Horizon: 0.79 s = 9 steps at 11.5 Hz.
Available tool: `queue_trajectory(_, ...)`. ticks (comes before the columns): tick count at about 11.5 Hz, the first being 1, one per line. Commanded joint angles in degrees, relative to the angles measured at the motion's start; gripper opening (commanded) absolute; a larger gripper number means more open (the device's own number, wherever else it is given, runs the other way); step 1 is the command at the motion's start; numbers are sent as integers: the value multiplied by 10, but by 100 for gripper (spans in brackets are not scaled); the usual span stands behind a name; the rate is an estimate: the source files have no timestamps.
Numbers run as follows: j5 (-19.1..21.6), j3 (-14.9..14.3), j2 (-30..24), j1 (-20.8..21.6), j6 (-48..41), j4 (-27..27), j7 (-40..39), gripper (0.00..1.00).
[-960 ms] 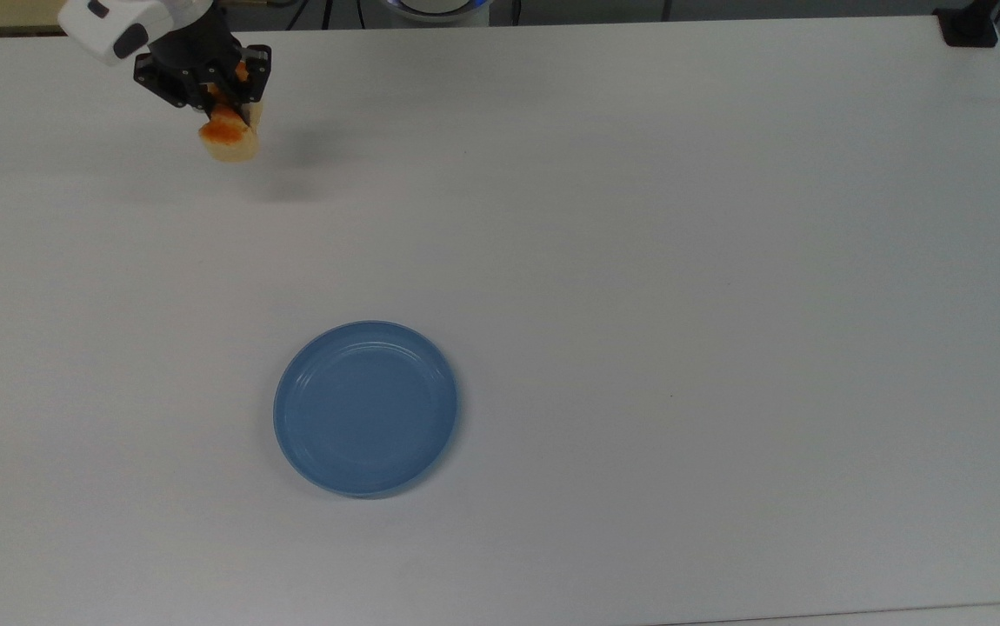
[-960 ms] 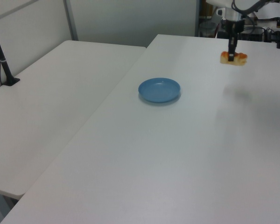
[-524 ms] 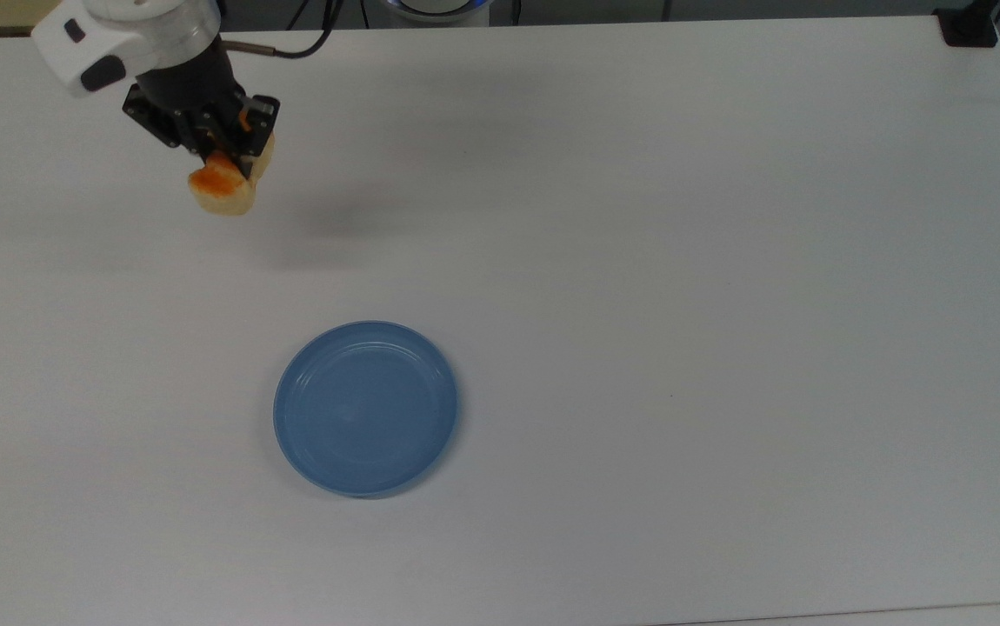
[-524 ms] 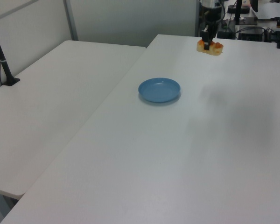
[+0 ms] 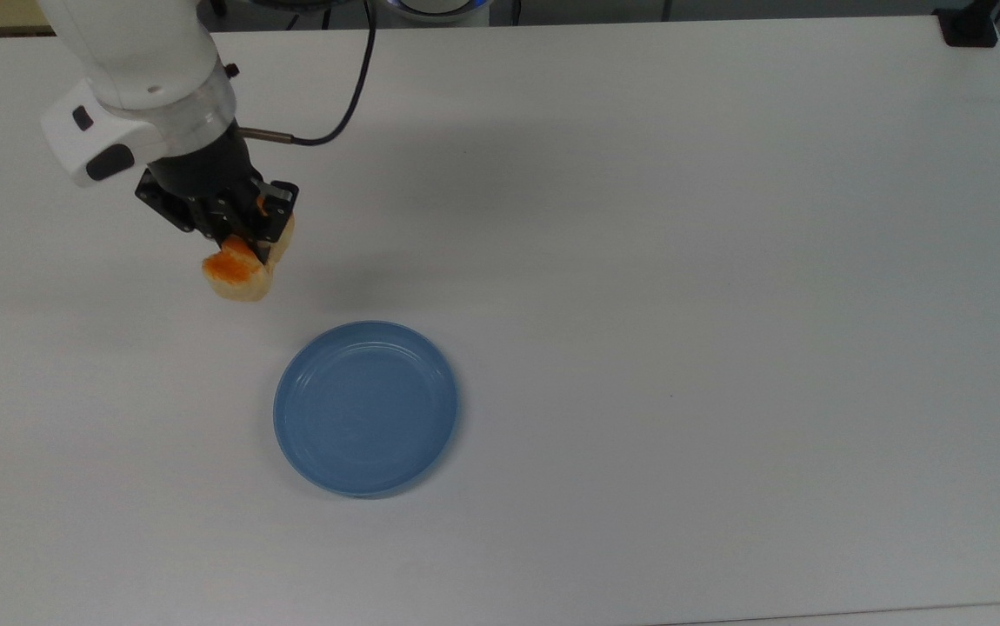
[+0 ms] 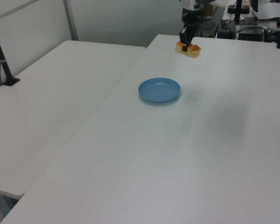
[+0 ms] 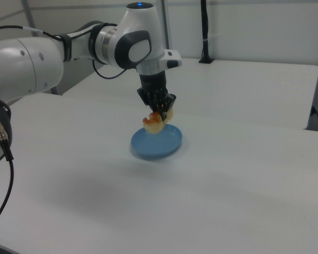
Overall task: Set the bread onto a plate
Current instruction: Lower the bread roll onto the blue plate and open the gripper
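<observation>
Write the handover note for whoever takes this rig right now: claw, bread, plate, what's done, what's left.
Claw: shut on the bread, carrying it clear above the white table.
Bread: held in the air, up and to the top view's left of the plate, not yet over it.
Plate: light blue, flat on the table, nothing in it.
Done: bread picked up and lifted.
Left: bring the bread over the plate's middle, lower it, open the claw, pull away. Nothing stands between the bread and the plate, so a straight move should do.
</observation>
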Motion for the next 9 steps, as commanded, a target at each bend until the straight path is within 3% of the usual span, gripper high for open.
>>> queue_trajectory(1, 10, -6, 35, 37, 38, 38, 49, 27)
queue_trajectory(4, 9, -7, 83, 58, 59, 77, 93, 26)
queue_trajectory(9, 6, -13, 140, 88, 102, 80, 114, 26)
